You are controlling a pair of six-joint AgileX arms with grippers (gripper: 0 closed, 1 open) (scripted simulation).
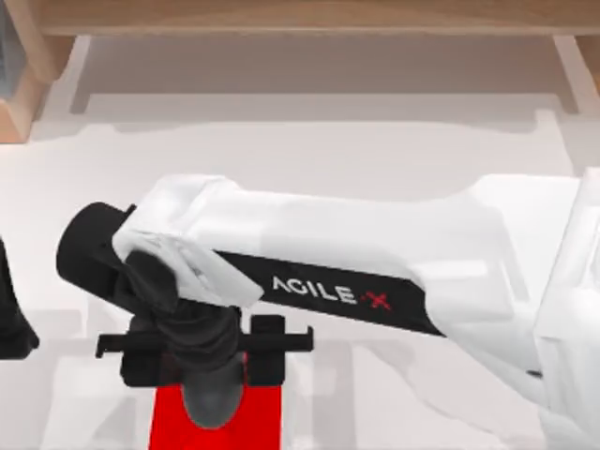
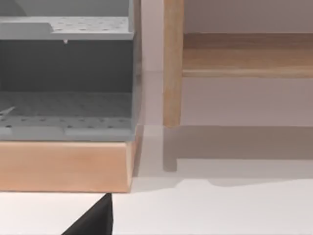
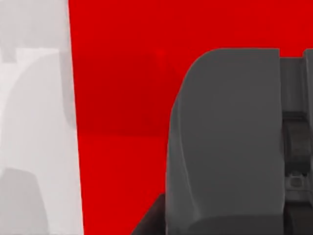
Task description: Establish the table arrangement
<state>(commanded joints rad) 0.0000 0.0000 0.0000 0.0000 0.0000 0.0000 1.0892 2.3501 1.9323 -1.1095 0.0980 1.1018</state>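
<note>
A white tabletop, the table (image 1: 309,150), fills most of the top view and runs under everything else. The right arm reaches across it from the right side, and the right gripper (image 1: 211,375) hangs low over a small red mat (image 1: 258,427) at the near edge, a little left of centre. I cannot tell whether its jaws are open or closed; no object is visible between them. The left arm sits parked at the far left edge. A light wooden frame (image 1: 309,17) lines the far side. Likely risks from here: the gripper is so close to the mat that a further descent could press into it or drag it across the table, and the long right arm hides much of the surface from above, so a misplacement would be hard to notice. The right wrist view shows what the top view cannot: the mat's edge against the bare table, with dark gripper housing close above. The left wrist view adds a grey perforated rack (image 2: 66,73) on a wooden base beside the frame's post
</note>
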